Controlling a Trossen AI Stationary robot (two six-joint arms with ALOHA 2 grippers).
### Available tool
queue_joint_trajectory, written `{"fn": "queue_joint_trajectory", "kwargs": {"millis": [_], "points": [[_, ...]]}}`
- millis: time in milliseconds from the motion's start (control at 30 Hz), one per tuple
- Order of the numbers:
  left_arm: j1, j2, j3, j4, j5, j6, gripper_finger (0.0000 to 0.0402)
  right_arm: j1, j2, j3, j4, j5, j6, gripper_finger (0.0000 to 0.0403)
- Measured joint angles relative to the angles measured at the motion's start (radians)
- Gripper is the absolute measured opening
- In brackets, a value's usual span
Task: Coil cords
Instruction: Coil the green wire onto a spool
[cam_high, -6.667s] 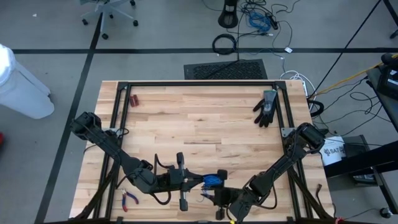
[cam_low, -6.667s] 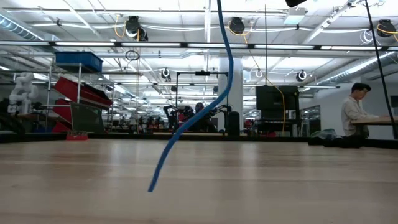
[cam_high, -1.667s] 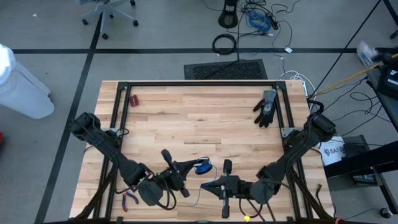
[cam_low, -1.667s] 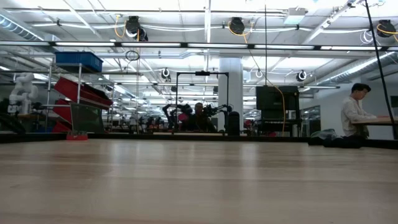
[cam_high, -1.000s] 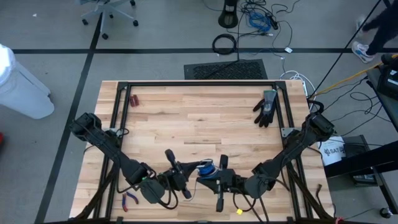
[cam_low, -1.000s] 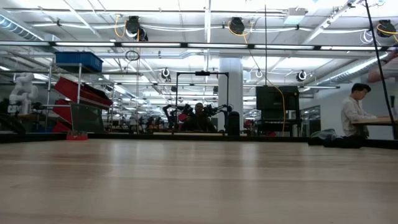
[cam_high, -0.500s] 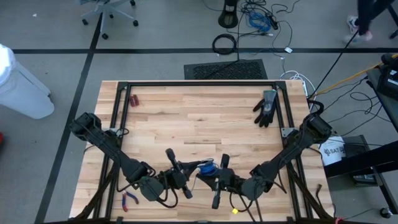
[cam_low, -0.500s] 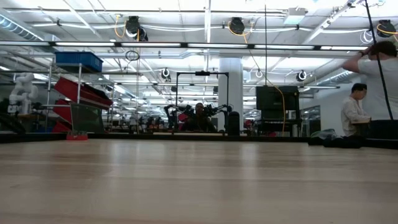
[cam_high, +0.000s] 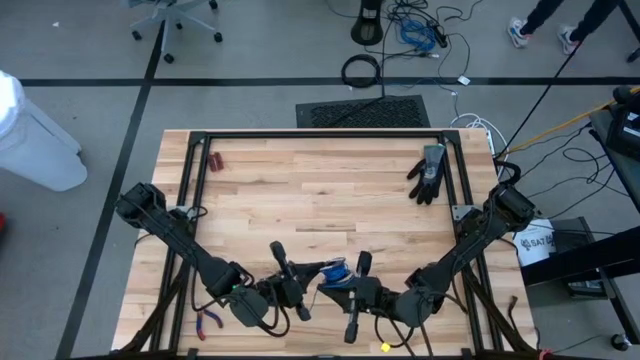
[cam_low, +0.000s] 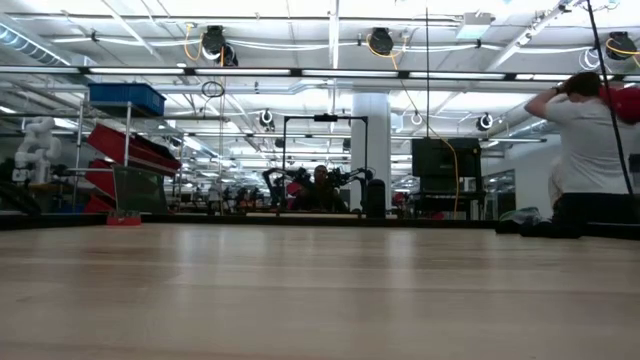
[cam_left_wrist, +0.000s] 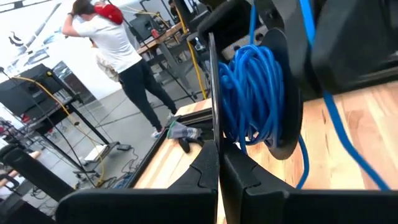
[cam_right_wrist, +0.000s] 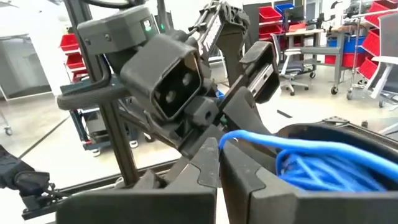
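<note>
The cords are one thin blue cable, wound into a small coil (cam_high: 333, 270) and lifted above the table near its near edge. My left gripper (cam_high: 318, 276) comes at the coil from the table's left and my right gripper (cam_high: 342, 282) from the right, both level, shut and tip to tip. In the left wrist view the coil (cam_left_wrist: 255, 93) hangs just past my left fingertips (cam_left_wrist: 216, 152), with loose strands running up and down from it. In the right wrist view a strand runs from my right fingertips (cam_right_wrist: 217, 149) to the coil (cam_right_wrist: 323, 165). The low view shows neither gripper nor the cable. My left gripper is shut at the coil's edge (cam_left_wrist: 233, 134), coming level from the table's left. Its own fingers hide the place of contact, so which strands it has cannot be told. The coil is lifted clear of the table. My right gripper pinches a single blue strand (cam_right_wrist: 227, 138) between its two fingertips, coming level from the table's right. The strand bends slackly from the fingertips into the coil, clear of the table.
A black glove (cam_high: 428, 172) lies at the table's far right and a small red thing (cam_high: 215, 160) at the far left. Red-handled pliers (cam_high: 208, 320) lie by the near left edge. Black frame rails (cam_high: 196, 180) run along the table's sides. A person stands in the room beyond (cam_low: 585, 150).
My right gripper has turned a little at the wrist while staying at the coil. The coil stays lifted between the two shut grippers. In the room beyond the table a person has walked into view.
</note>
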Motion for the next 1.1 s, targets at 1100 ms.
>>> {"fn": "queue_joint_trajectory", "kwargs": {"millis": [1100], "points": [[-0.012, 0.005, -0.002, 0.043, -0.054, 0.056, 0.0000, -0.034, -0.002, 0.000, -0.275, 0.025, 0.240, 0.0000]]}}
